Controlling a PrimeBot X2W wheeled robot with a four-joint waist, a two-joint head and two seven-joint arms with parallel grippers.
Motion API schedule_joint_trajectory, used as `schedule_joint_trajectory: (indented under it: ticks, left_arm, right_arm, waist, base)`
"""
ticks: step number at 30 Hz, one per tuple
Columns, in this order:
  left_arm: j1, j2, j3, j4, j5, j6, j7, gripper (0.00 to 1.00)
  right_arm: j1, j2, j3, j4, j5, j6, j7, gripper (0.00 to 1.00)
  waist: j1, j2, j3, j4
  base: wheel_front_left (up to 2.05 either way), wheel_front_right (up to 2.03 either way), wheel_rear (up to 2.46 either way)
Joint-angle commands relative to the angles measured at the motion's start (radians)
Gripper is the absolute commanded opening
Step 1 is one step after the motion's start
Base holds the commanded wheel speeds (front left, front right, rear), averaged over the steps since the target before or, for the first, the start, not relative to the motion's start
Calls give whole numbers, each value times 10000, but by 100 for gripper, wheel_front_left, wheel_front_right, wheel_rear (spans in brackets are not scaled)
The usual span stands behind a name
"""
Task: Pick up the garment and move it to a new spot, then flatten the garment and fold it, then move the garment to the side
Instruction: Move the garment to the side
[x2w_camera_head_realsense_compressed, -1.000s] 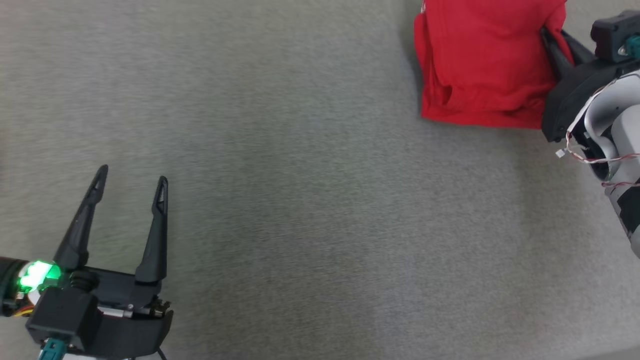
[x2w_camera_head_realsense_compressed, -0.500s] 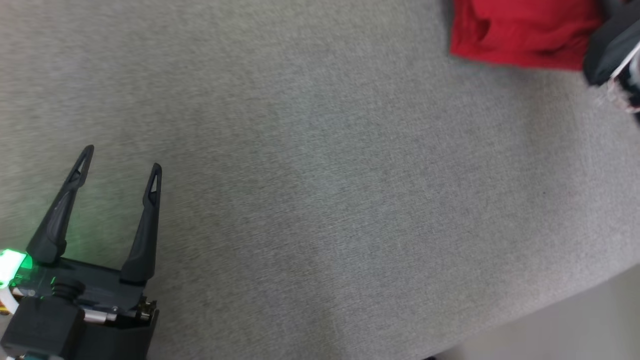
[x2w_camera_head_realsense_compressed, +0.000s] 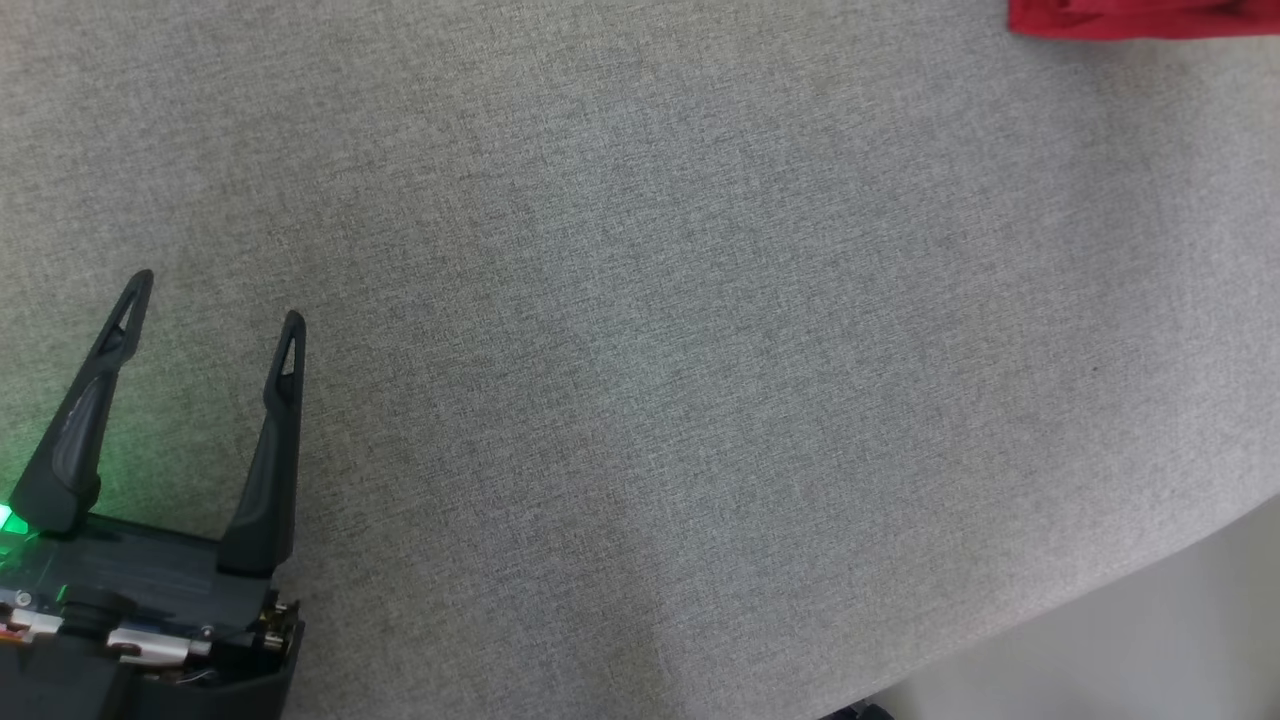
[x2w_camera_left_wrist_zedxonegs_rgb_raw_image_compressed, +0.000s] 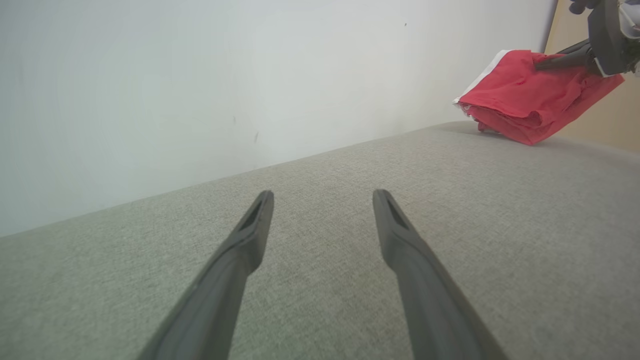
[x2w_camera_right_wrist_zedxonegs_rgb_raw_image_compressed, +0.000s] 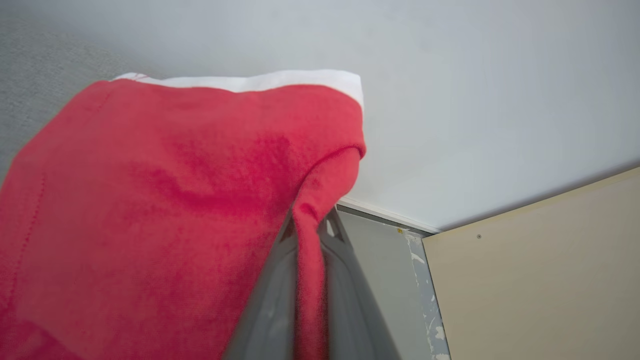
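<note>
The right gripper (x2w_camera_right_wrist_zedxonegs_rgb_raw_image_compressed: 310, 220) is closed tight on a pinched fold of the garment (x2w_camera_right_wrist_zedxonegs_rgb_raw_image_compressed: 150, 190), the fabric squeezed into a narrow ridge between its two dark fingers. From that pinch the cloth spreads away in a broad, soft sheet of red. It has a fine knit texture, a line of stitching down one side, and a white band along its far edge. In the left wrist view the garment hangs bunched and slanted from the gripper, with several layers folded over one another. Its lower folds seem to meet the far end of the grey cloth surface (x2w_camera_head_realsense_compressed: 700, 350), near a white wall (x2w_camera_left_wrist_zedxonegs_rgb_raw_image_compressed: 200, 75) and a beige panel (x2w_camera_right_wrist_zedxonegs_rgb_raw_image_compressed: 540, 275). In the head view a thin strip of red sits at the top right corner.

The left gripper (x2w_camera_head_realsense_compressed: 215, 300) is well apart from the garment, at the lower left of the head view. Its fingers are spread wide, hold nothing, and sit low over bare grey cloth.
</note>
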Motion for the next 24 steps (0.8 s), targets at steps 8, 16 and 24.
schedule_joint_trajectory:
  ticks: [8, 16, 24]
  left_arm:
    - [141, 94, 0, 192, -36, 118, 42, 100]
    - [104, 9, -62, 402, -127, 242, -66, 100]
    - [172, -393, -132, 1038, -383, 515, -615, 100]
  right_arm:
    - [-514, -82, 13, 523, -363, -27, -502, 100]
    - [-738, 176, -51, 1063, -978, -27, -1120, 100]
    - [-328, 509, -595, 783, -1072, -27, -1906, 100]
  waist:
    - [0, -1, 88, 77]
    - [0, -1, -89, 111]
    - [0, -1, -1019, 513]
  base:
    - [0, 0, 0]
    - [0, 0, 0]
    - [0, 0, 0]
